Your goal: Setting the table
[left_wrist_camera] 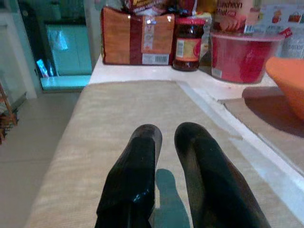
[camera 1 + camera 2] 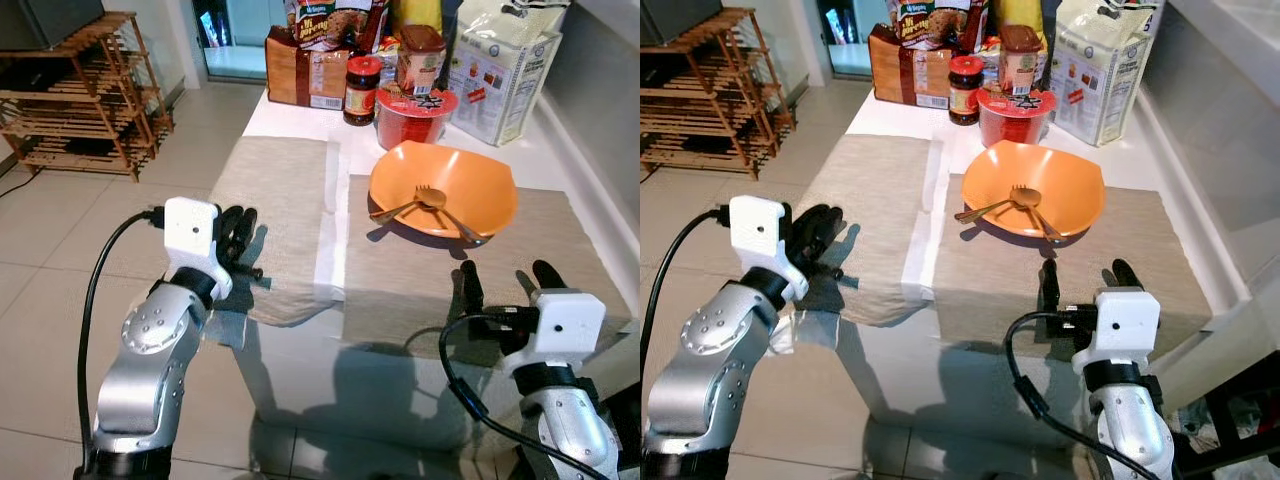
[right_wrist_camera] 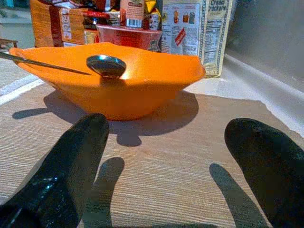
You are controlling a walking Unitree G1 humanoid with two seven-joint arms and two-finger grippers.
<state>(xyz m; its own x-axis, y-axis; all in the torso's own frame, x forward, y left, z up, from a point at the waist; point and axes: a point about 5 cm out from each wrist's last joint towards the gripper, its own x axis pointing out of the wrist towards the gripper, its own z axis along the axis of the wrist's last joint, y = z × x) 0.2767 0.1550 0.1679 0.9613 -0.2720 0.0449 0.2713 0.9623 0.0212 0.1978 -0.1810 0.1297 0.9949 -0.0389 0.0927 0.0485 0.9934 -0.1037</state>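
Wide orange plastic bowl [image 2: 445, 188] sits on the right beige woven placemat [image 2: 560, 250] on the white counter [image 2: 300, 110], a metal spoon [image 2: 432, 198] and fork [image 2: 392, 211] resting inside. Right pincer [image 2: 503, 278], fingers spread apart, hovers just short of the bowl. Left pincer [image 2: 237, 232], fingers nearly together, sits over the left beige placemat [image 2: 285, 190], beside the bowl.

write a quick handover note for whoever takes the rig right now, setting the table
Left gripper: fingers nearly together, holding nothing, over the near edge of the left placemat.
Right gripper: open, holding nothing, over the near edge of the right placemat, facing the bowl.
Orange bowl sits on the right placemat with a fork and spoon in it.
Done: one bowl placed. Left: the left placemat has no setting; cutlery probably needs laying out.
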